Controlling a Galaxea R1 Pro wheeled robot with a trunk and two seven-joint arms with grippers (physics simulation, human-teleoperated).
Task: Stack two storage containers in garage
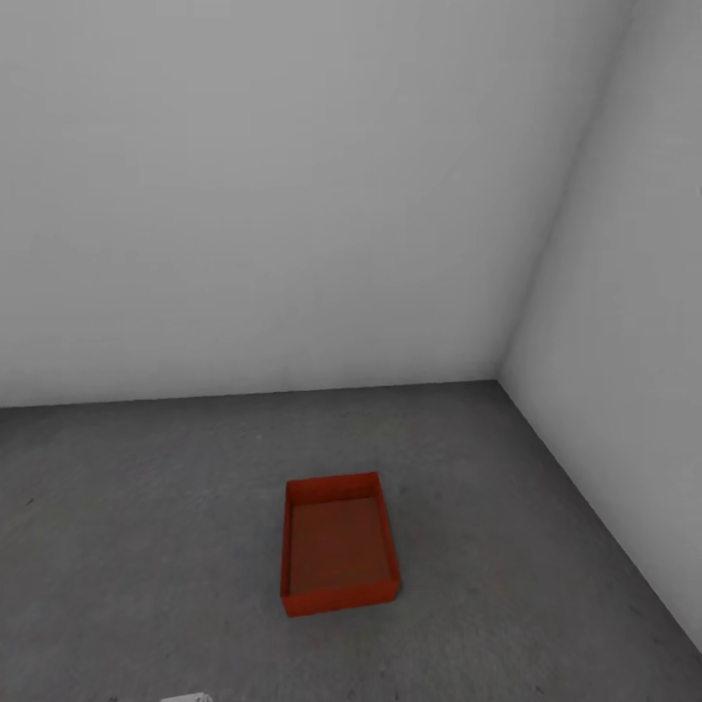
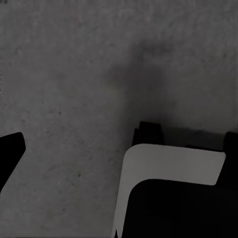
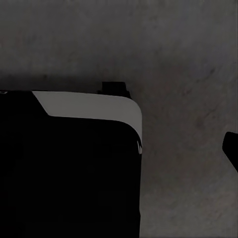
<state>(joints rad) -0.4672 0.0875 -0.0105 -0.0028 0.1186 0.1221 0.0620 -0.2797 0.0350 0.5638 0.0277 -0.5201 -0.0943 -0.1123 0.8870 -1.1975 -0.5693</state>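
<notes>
A: The left end effector — from where I stand I can make out two dark fingertips, wide apart, one at each side edge of the left wrist view, hanging over the grey floor (image 2: pixel 64 79). It is released.

B: Less clear with the right end effector. One dark fingertip (image 3: pixel 231 148) shows in the right wrist view, nothing between it and the concrete. Released or clenched, I cannot tell.

A: Both wrist views also catch the robot's base, black with a pale rounded corner panel (image 2: pixel 168 166), standing on the floor with a soft shadow beside it.

B: And the storage container (image 1: pixel 338 542)?

A: In the head view it sits flat on the dark mottled floor, about six o'clock from the middle of the view, open side up, red-orange and with nothing inside it. Its long sides run roughly twelve to six.

B: The room corner (image 1: pixel 499 380) lies off at its one o'clock, well apart, where two plain white walls (image 1: pixel 244 195) meet.

A: A scrap of white robot part (image 1: pixel 185 697) shows at seven o'clock from the box, at the very bottom edge.
</notes>
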